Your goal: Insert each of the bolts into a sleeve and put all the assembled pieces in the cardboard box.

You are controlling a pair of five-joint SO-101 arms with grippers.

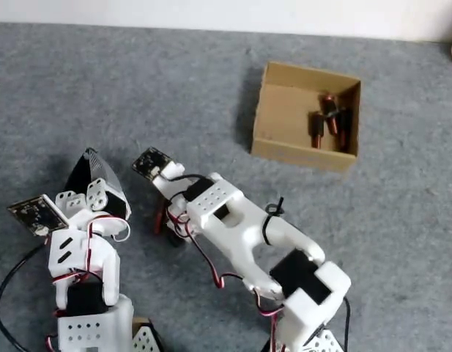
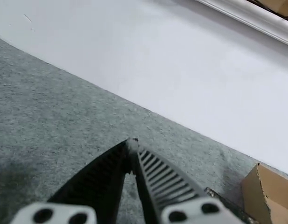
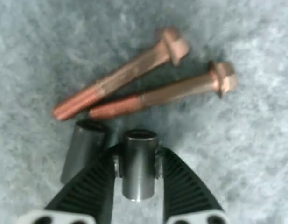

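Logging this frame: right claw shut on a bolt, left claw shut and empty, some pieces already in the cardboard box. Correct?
No. The right wrist view shows the right claw shut on a sleeve, not a bolt; both bolts lie loose on the carpet. The left claw is shut and empty, and the cardboard box already holds pieces.

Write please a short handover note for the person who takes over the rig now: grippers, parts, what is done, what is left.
Left gripper: shut, empty, off the carpet.
Right gripper: shut on a sleeve, low over the carpet.
Next to it: second sleeve; one bolt and another bolt lie loose side by side.
Done: some assembled pieces lie in the cardboard box; the count is hard to tell.
Left: put both bolts into the two sleeves, then both pieces into the box.
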